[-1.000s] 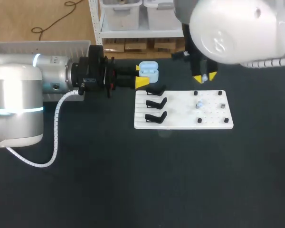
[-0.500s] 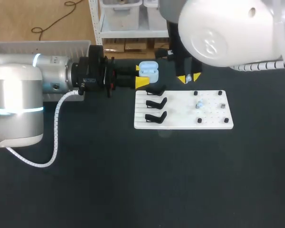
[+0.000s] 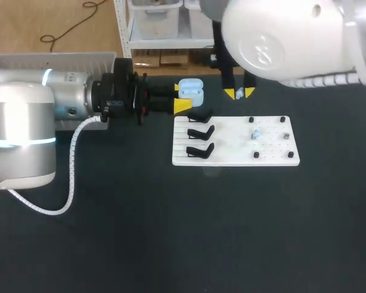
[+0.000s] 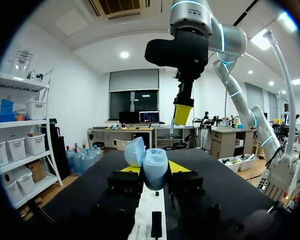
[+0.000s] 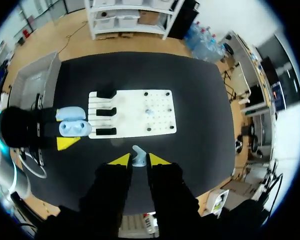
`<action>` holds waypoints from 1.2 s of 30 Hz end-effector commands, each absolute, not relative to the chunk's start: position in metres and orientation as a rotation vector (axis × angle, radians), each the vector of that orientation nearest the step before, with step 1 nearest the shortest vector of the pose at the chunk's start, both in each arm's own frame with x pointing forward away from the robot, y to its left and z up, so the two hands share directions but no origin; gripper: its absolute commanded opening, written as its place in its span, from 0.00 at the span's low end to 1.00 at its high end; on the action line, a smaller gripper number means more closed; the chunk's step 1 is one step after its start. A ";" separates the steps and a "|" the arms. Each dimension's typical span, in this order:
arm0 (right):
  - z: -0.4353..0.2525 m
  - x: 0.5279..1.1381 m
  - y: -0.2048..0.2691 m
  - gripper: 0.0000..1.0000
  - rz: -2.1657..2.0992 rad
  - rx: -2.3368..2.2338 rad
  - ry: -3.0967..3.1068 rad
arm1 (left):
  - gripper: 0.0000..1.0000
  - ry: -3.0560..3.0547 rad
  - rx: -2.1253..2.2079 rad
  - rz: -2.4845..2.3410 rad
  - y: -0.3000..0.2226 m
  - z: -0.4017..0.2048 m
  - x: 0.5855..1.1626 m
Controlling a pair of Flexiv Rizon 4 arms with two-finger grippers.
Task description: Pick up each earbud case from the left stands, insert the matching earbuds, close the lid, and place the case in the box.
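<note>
My left gripper point(image 3: 182, 96) is shut on a light blue earbud case point(image 3: 191, 91), held level behind the white board point(image 3: 274, 155) with its lid open. In the left wrist view the case point(image 4: 155, 167) sits between the yellow tips, its lid point(image 4: 134, 151) tipped back. My right gripper point(image 3: 238, 93) hangs to the right of the case, shut on a small pale earbud point(image 5: 138, 156). It shows ahead of and above the case in the left wrist view, right gripper point(image 4: 181, 112). Another earbud point(image 3: 256, 133) lies on the board. Three black stands point(image 3: 200, 131) at the board's left side are bare.
A grey box point(image 3: 49, 61) sits at the table's back left, behind my left arm. Small black pegs point(image 3: 283, 119) stick up at the board's right corners. Dark tabletop runs wide in front of the board.
My right arm has moved left and toward the back with the earbud, from over the board's rear edge to beside the open case. The left arm has held still.
</note>
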State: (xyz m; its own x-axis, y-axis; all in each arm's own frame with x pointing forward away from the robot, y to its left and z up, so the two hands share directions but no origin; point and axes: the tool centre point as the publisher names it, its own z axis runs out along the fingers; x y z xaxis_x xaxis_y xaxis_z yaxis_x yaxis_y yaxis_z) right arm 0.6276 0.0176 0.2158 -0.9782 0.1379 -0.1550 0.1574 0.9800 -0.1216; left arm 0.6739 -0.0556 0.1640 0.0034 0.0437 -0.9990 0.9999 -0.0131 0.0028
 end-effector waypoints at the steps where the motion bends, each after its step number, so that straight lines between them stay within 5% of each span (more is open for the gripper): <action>1: 0.214 0.643 0.028 0.00 -0.167 0.723 3.019 | 0.00 1.229 1.250 -1.193 -0.056 0.163 0.674; 25: 0.214 0.643 0.026 0.00 0.031 0.963 2.994 | 0.00 1.253 1.274 -1.185 -0.068 0.148 0.658; 36: 0.212 0.635 0.055 0.00 -0.349 1.015 2.920 | 0.00 1.248 1.279 -1.182 -0.076 0.150 0.661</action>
